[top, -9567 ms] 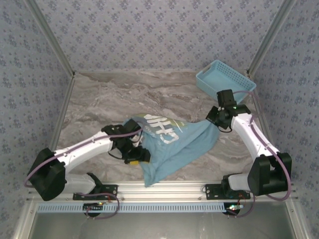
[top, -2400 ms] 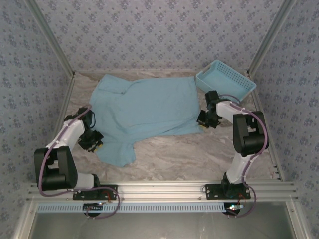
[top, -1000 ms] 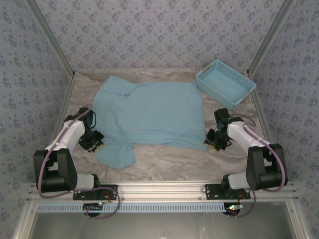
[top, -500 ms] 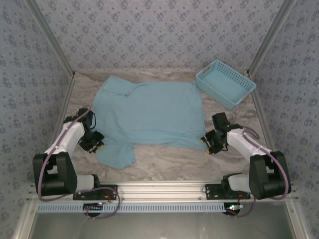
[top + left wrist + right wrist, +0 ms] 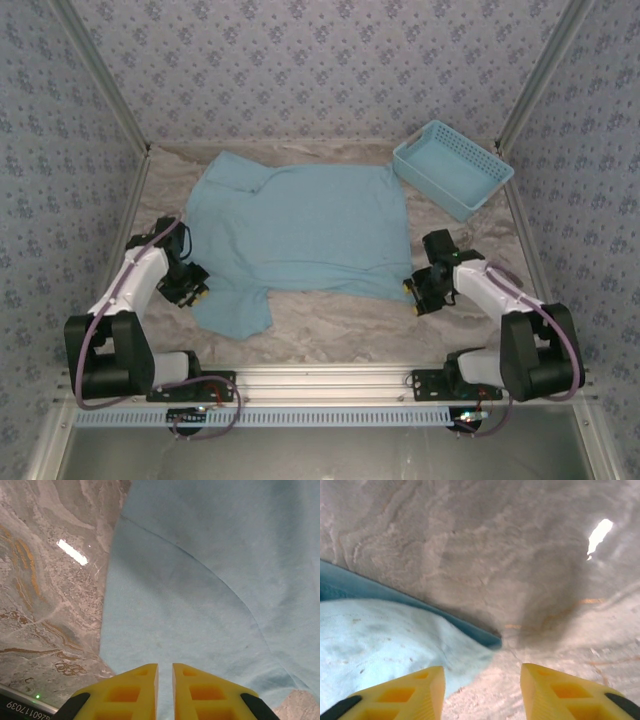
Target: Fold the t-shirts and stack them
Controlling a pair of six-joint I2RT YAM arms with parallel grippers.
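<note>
one change: the right gripper (image 5: 481,674) has spread its jaws and dropped the near-right hem corner of the t-shirt (image 5: 300,225), now flat mid-table (image 5: 340,322) and ready for folding, while the left gripper (image 5: 165,672) stays narrow, hovering empty over the near-left sleeve.

The t-shirt (image 5: 300,230) lies spread flat; basket (image 5: 452,168) off its far-right corner; left gripper (image 5: 192,287) at its left edge; right gripper (image 5: 419,293) beside its near-right corner

Left pincer (image 5: 165,666) pinched together — right pincer (image 5: 482,667) spread apart, both wrists low.
</note>
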